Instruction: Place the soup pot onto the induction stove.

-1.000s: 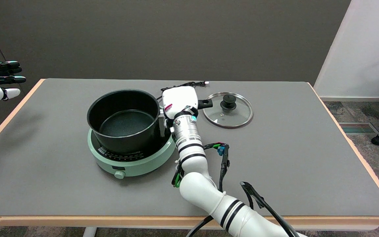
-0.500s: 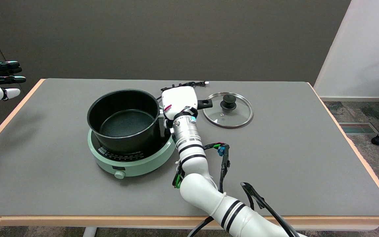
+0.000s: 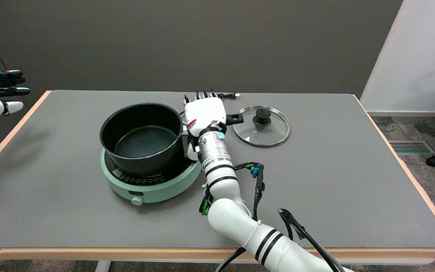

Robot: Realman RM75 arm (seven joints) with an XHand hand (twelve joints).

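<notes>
Round glass lid w/ black knob lies flat toward tabletop far edge, beside pot handle. Black soup pot sits on mint-green induction stove, left of centre. Right hand over handle, fingers extended; grip: cannot tell.

Views: we have one, the head view, so nothing is shared between views.
Position: we look from above the near side of the counter.
Direction: we face down and across it toward the dark back wall.
Distance: far enough that we see almost the whole counter, its near edge at the bottom.
Arm entry: the right arm reaches in from our lower right.
</notes>
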